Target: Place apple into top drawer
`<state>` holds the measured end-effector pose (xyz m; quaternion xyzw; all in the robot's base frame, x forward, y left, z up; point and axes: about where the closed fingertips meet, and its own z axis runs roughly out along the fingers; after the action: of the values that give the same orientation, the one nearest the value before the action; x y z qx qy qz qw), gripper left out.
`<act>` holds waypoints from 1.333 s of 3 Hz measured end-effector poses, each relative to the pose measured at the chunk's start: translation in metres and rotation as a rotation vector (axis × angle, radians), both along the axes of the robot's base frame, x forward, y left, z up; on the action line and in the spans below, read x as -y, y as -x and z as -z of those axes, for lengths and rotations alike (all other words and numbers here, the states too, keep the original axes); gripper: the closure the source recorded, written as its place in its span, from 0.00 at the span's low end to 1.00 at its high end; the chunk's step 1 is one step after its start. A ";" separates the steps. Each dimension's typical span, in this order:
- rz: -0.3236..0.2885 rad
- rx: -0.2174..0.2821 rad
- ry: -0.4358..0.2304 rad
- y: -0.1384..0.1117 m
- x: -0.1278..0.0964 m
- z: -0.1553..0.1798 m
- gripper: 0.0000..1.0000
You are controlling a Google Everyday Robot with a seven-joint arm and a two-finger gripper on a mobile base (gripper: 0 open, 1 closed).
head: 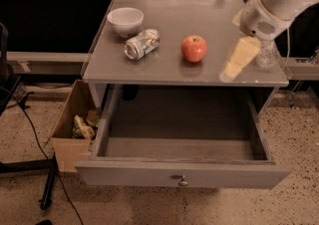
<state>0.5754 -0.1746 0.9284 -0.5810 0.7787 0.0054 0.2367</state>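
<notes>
The red-orange apple (194,48) sits upright on the grey tabletop (189,15), near its front middle. The top drawer (182,142) is pulled fully open below the table and its inside is bare; its front panel carries a small round metal knob (183,181). My gripper (235,64), with pale yellowish fingers pointing down and left, hangs over the table's front right part, a short way right of the apple and not touching it. It holds nothing that I can see.
A crushed silver can (142,44) lies left of the apple and a white bowl (125,21) stands behind it. A clear plastic bottle lies at the table's right edge. A brown cardboard box (75,124) with scraps sits on the floor to the left.
</notes>
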 end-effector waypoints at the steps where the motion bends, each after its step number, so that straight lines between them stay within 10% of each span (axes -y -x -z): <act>1: 0.005 0.001 -0.092 -0.035 -0.017 0.010 0.00; 4: 0.031 0.052 -0.322 -0.084 -0.050 0.026 0.00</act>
<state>0.6595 -0.1245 0.9020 -0.5233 0.7704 0.1114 0.3466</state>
